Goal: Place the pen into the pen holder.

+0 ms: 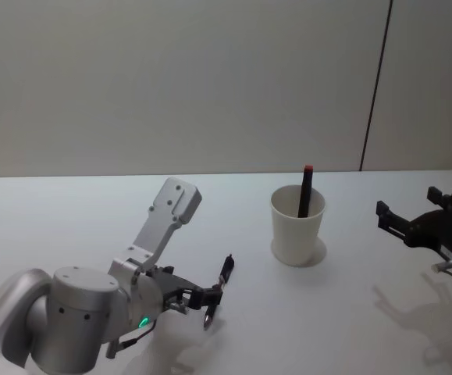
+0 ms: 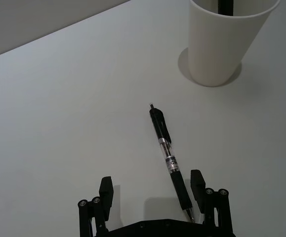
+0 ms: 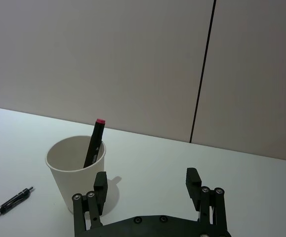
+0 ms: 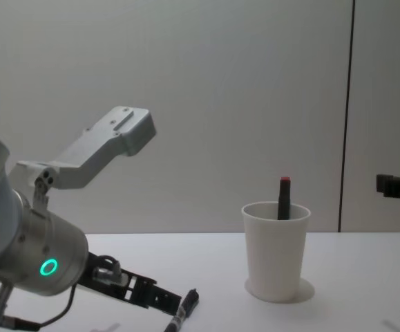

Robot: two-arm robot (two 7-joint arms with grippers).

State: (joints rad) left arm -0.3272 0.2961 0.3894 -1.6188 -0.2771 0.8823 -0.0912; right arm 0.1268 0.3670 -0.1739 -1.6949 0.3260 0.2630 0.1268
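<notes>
The left tool (image 2: 151,181) hangs low over the surface (image 2: 59,123), its jaws open. The pen (image 2: 166,153) lies flat there, its tip end between the fingers and close to the one on the cup's (image 2: 222,44) side. Its long axis runs away from the tool, slanting off the cup's line. The right tool (image 3: 146,177), also open, waits beyond the cup, farther from the pen.

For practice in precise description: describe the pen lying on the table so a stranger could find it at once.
On the white table stands a white paper cup. Left of it, by the open left gripper, lies the pen. Unlike the red-tipped black marker standing in the cup, it is a black click pen with a clear middle section.
</notes>
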